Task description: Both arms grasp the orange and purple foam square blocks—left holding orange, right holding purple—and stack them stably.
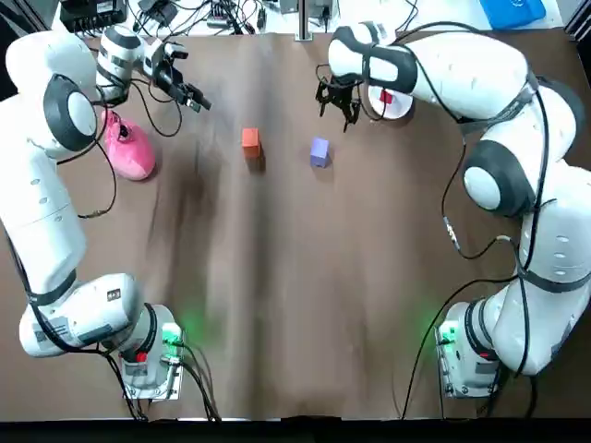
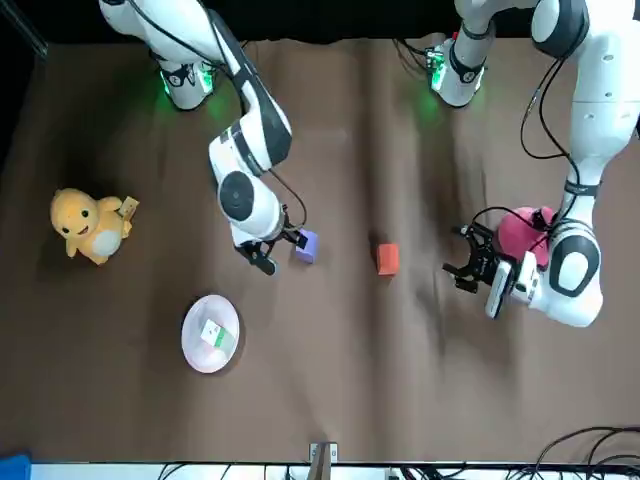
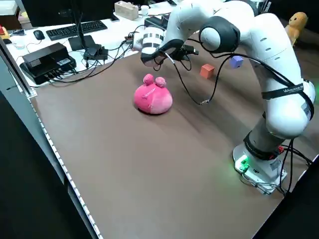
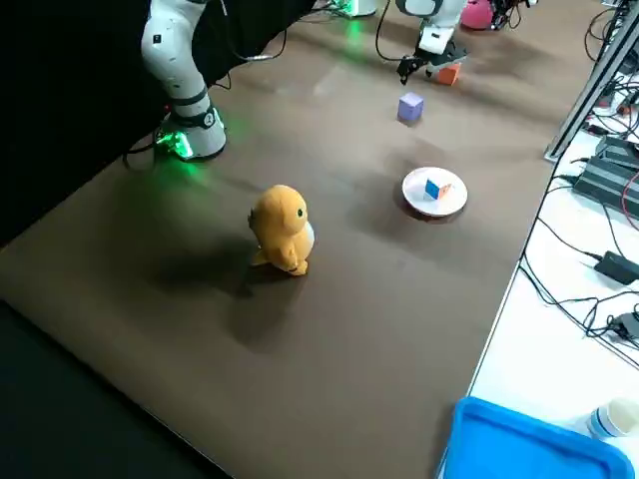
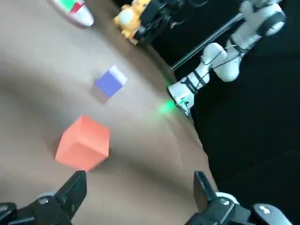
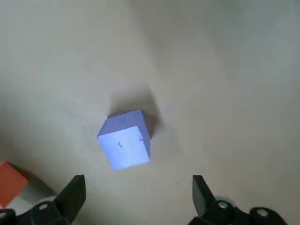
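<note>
The orange block (image 1: pixel 250 140) and the purple block (image 1: pixel 319 151) lie apart on the brown table, a short gap between them. My left gripper (image 1: pixel 192 97) hovers open to the left of the orange block, not touching it. In the left wrist view the orange block (image 5: pixel 83 143) sits just ahead of the open fingers (image 5: pixel 75 190), with the purple block (image 5: pixel 110 81) beyond. My right gripper (image 1: pixel 340 106) hangs open just behind and to the right of the purple block. In the right wrist view the purple block (image 6: pixel 125 139) lies ahead of the spread fingers (image 6: pixel 200 192).
A pink plush (image 1: pixel 129 152) lies under the left arm at the table's left. A white plate (image 2: pixel 210 333) with a small block stands beyond the right gripper. A yellow dinosaur plush (image 2: pixel 90 225) sits far on the robot's right. Cables and gear line the back edge.
</note>
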